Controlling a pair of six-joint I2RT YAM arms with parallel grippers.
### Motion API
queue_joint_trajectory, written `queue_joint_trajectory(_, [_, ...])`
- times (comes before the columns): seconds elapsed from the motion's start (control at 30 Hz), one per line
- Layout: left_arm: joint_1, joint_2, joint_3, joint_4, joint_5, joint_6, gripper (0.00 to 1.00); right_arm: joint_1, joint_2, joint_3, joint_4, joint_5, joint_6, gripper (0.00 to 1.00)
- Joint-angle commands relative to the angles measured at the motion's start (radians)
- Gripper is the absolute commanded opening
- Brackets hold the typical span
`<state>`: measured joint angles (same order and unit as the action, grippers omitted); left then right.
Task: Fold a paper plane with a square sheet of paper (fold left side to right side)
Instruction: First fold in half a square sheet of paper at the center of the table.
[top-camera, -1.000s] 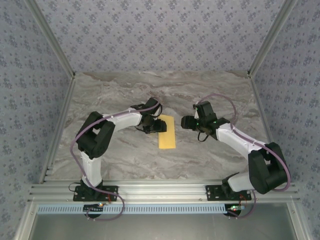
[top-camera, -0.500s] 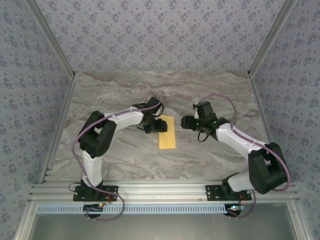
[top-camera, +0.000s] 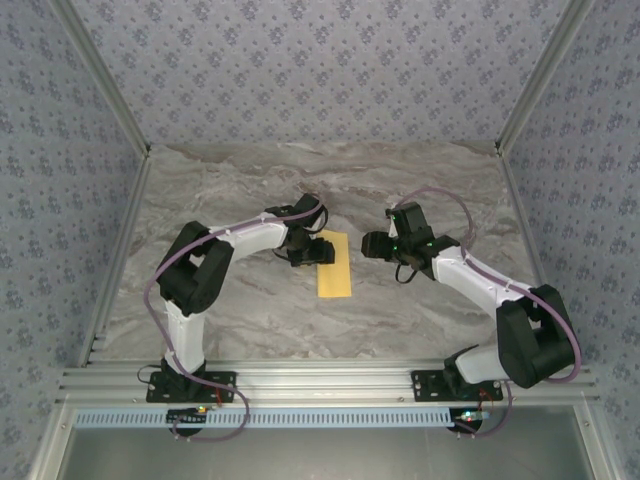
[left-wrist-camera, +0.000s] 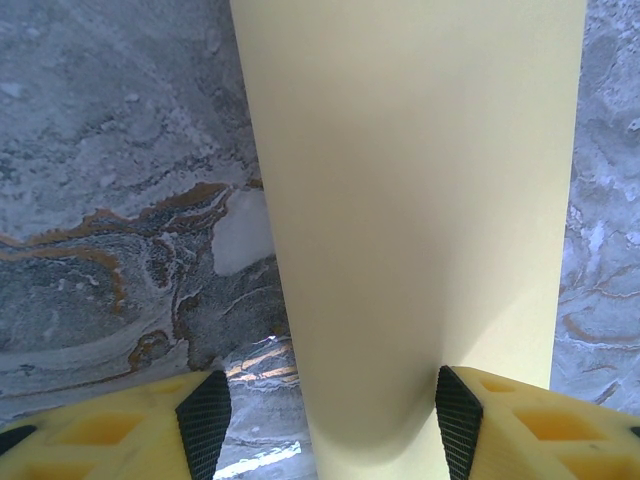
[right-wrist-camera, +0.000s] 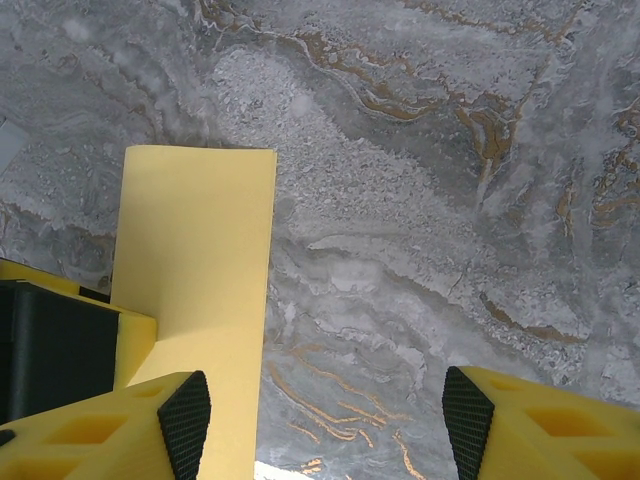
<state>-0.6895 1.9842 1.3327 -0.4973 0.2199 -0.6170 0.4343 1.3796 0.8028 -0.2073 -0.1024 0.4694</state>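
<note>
Folding barely begun: one lengthwise fold made, no plane shape yet.

Top view: the square sheet of paper (top-camera: 334, 266) lies on the marble-patterned table (top-camera: 250, 190) between the arms as a narrow upright rectangle, so I judge the left-to-right fold done, with the nose and wing creases all left to do. The left gripper (top-camera: 306, 250) sits at the sheet's upper left edge, and the right gripper (top-camera: 372, 245) hovers just beside the sheet, apart from it. Left wrist view: the left gripper's jaws stand apart, with bare marble between the left pad and the sheet and the right pad over the paper's edge; nothing looks pinched. Right wrist view: the right gripper's jaws are spread wide over bare marble, with part of the sheet showing behind the left jaw. No brand, label or writing can be read in any view.
</note>
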Motion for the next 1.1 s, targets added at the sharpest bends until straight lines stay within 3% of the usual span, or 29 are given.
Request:
queue_joint_trajectory(0.0, [-0.027,0.074,-0.013,0.031,0.034,0.011,0.61,0.007,-0.004,-0.007,-0.008,-0.018,-0.014,0.67])
queue_joint_trajectory(1.07, [-0.029,0.065,-0.04,0.052,0.055,0.035,0.59,0.025,0.014,-0.002,-0.008,-0.023,-0.013,0.66])
